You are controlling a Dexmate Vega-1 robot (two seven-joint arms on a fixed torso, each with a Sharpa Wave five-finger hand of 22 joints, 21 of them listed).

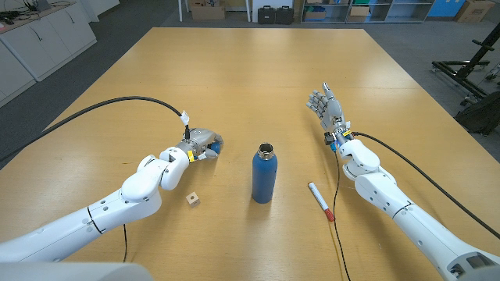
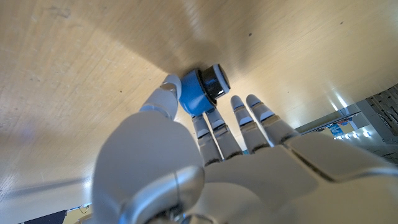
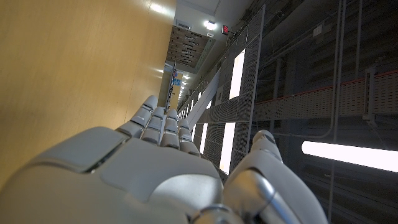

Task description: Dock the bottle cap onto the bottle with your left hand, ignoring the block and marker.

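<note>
Under the left hand (image 2: 205, 168), blue bottle cap (image 2: 200, 91), black-rimmed, touching fingertips (image 2: 169, 87)

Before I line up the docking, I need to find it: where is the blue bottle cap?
The blue bottle cap lies on the wooden table at the left hand's fingertips, left of the upright blue metal bottle.

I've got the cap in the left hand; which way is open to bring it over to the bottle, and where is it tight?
The bare strip of table between the left hand and the bottle is open, as is the whole far half. Tighter: the block sits nearer you beside the left forearm, and the marker lies between the bottle and the right hand's arm.
</note>
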